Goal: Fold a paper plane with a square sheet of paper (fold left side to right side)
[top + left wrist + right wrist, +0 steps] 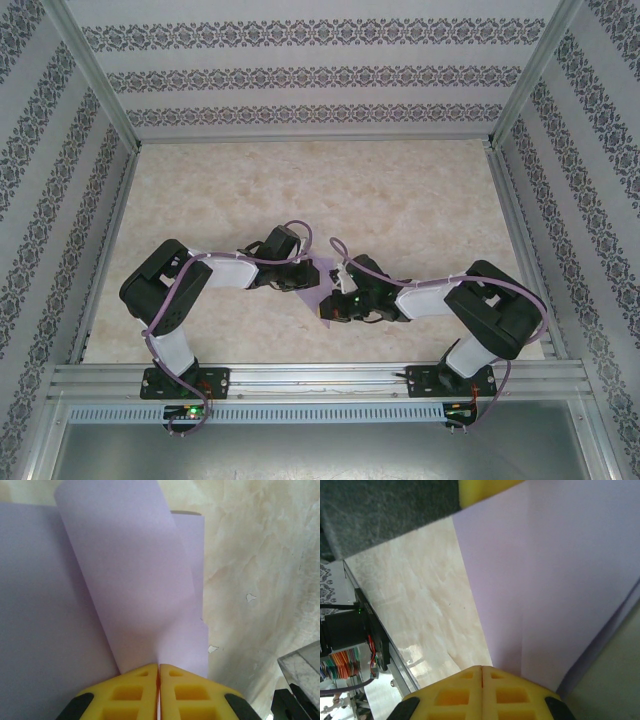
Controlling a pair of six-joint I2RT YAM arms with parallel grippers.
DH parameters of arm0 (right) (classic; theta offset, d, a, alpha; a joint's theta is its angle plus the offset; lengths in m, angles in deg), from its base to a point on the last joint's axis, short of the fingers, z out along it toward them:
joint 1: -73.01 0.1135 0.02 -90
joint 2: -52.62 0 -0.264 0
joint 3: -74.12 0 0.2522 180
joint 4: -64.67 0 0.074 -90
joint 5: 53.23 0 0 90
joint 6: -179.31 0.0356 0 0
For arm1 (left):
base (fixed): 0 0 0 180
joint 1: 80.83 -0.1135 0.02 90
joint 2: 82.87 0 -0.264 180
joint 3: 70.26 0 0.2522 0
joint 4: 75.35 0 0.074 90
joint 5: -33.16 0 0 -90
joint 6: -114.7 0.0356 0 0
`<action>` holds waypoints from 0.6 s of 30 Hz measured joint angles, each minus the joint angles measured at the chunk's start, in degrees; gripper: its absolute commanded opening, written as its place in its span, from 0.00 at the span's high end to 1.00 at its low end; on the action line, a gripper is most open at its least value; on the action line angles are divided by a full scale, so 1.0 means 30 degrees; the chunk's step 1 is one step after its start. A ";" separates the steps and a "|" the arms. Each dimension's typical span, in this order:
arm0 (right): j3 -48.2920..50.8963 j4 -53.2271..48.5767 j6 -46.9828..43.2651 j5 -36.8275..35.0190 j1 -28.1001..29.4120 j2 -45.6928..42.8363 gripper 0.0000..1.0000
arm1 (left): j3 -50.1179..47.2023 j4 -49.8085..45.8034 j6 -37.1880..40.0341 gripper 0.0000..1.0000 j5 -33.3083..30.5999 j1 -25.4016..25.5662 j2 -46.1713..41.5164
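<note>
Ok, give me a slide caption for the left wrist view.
Closed yellow fingers pinch a curled flap of the lavender square sheet of paper over the marbled table.

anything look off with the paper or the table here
The paper has a flap curling up off the sheet instead of lying flat, and its right edge steps in near the left gripper, so the layers seem misaligned. The table shows two small white chips beside it. Nothing torn or spilled.
</note>
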 measured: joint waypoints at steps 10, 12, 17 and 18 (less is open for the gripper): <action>0.0175 -0.0007 0.0066 -0.0226 0.0124 -0.0007 1.00 | 0.0000 0.0000 0.0000 0.90 0.0000 0.0000 0.0000; 0.0204 -0.0007 0.0066 -0.0291 0.0124 -0.0015 1.00 | 0.0000 0.0000 0.0000 0.90 -0.0007 0.0000 0.0000; 0.0211 -0.0029 0.0066 -0.0291 0.0124 -0.0051 1.00 | 0.0007 0.0000 0.0007 0.90 -0.0007 0.0000 0.0000; 0.0211 -0.0022 0.0066 -0.0291 0.0131 -0.0051 1.00 | 0.0000 0.0000 0.0007 0.90 0.0000 0.0000 0.0000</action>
